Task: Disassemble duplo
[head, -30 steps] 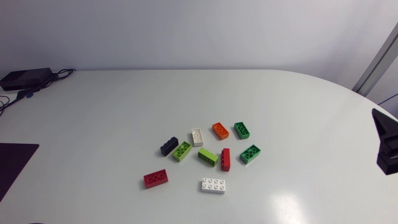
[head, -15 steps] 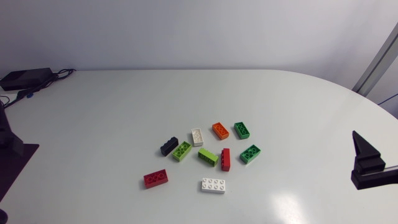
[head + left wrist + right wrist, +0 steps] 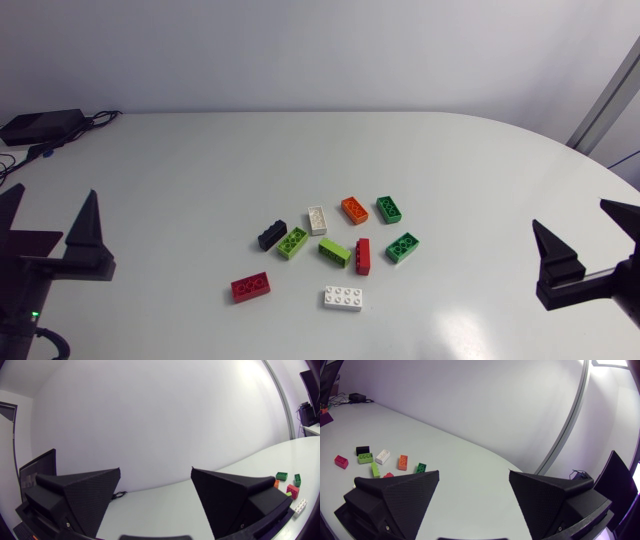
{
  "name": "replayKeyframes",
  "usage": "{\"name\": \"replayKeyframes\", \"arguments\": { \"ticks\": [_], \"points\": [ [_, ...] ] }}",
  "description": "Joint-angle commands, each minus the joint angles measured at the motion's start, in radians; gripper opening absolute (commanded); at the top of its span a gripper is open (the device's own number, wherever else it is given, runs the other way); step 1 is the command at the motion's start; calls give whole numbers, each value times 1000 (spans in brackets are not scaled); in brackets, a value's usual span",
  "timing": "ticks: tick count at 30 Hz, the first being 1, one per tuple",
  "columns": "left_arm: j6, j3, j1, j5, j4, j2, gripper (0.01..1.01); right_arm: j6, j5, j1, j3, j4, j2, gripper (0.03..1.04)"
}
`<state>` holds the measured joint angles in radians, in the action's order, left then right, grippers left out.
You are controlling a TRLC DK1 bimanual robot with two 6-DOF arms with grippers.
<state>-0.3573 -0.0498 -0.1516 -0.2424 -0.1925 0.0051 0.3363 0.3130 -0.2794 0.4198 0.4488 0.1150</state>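
Cropped and covered
Side edges crop the left gripper (image 3: 50,195) and right gripper (image 3: 572,215) overhead; a finger half hides one red brick (image 3: 388,474).

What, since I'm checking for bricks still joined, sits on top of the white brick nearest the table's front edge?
Nothing: the white brick shows all eight studs bare, with no other brick touching it. Its underside, flat against the table, is hidden.
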Motion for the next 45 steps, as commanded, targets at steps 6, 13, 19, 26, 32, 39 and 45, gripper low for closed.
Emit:
{"name": "replayKeyframes", "arguments": {
  "ticks": [6,13,19,26,32,39,45],
  "points": [
    [15,53,40,109,-7,-20,982,-17,-41,-14,-88,-75,-20,1003],
    [50,53,73,175,51,-20,982,-37,-112,-26,-148,-110,-54,1003],
    [78,53,83,190,113,-20,982,-45,-135,-60,-173,-136,-113,1003],
    [83,53,83,199,128,-20,982,-60,-92,-46,-268,-277,-121,1003],
    [96,53,83,209,139,-20,982,-128,89,-35,-374,-479,-124,1003],
    [96,53,83,216,136,-20,982,-111,83,-53,-414,-512,-118,1003],
    [103,53,86,224,151,-19,982,-155,38,31,-426,-501,-120,1003]
  ]
}}
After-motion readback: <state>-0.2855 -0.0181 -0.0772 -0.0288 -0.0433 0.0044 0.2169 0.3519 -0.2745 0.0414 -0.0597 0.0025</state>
